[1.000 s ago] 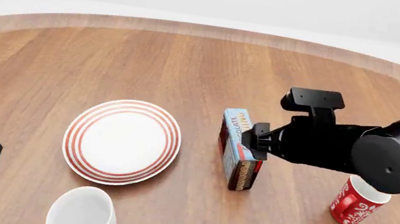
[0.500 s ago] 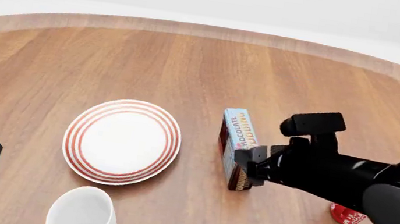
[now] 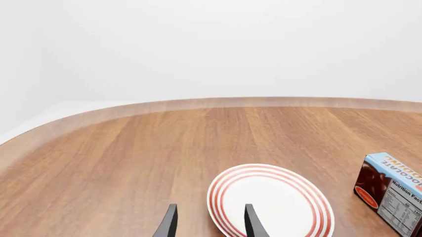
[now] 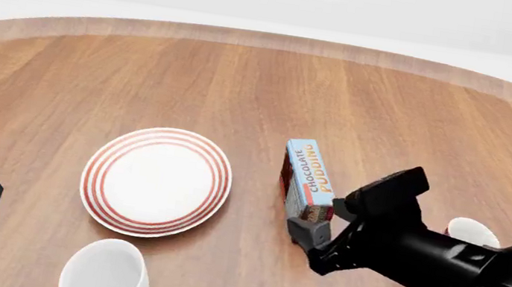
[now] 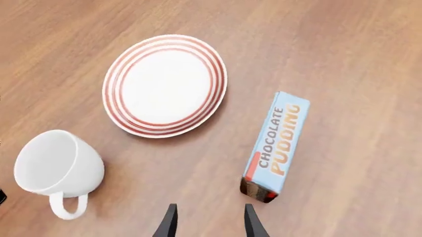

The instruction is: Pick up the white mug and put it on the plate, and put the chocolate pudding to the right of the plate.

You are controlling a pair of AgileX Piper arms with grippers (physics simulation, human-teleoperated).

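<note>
Two grippers idling with jaws spread, right gripper (image 4: 314,243) hovering at the chocolate pudding's (image 4: 308,179) 6 o'clock, the plate (image 4: 157,180) lying at its 9 o'clock, left gripper (image 3: 209,225) holding nothing.

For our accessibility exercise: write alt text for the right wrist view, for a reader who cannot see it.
Looking down on a wooden table: a red-ringed white plate, a light-blue chocolate pudding carton beside it, and an empty white mug apart from the plate. The right gripper hangs above with jaws open, holding nothing.
</note>
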